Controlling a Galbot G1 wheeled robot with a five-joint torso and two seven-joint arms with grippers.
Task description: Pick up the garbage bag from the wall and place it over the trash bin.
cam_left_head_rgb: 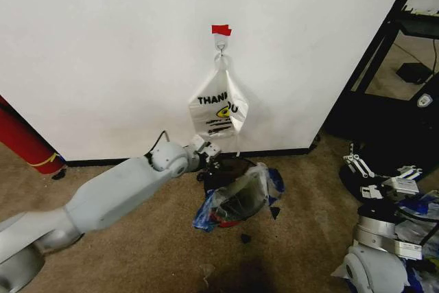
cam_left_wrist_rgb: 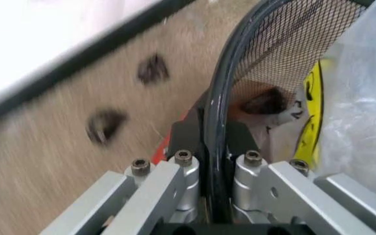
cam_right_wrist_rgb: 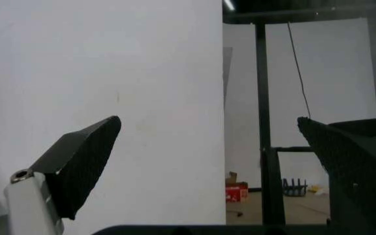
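Left pincer (cam_left_wrist_rgb: pixel 215 161) pinches the trash bin (cam_left_head_rgb: pixel 230 190) rim, garbage bag (cam_left_head_rgb: pixel 240 197) draped over it; right pincer (cam_right_wrist_rgb: pixel 207 161) spread.

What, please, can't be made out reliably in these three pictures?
Head view: the trash bin is mostly hidden under the garbage bag.
Head view: the tips of the left pincer sit against the dark bin.
Head view: lettering on the white bag is partly folded away.
Left wrist view: floor specks are blurred.
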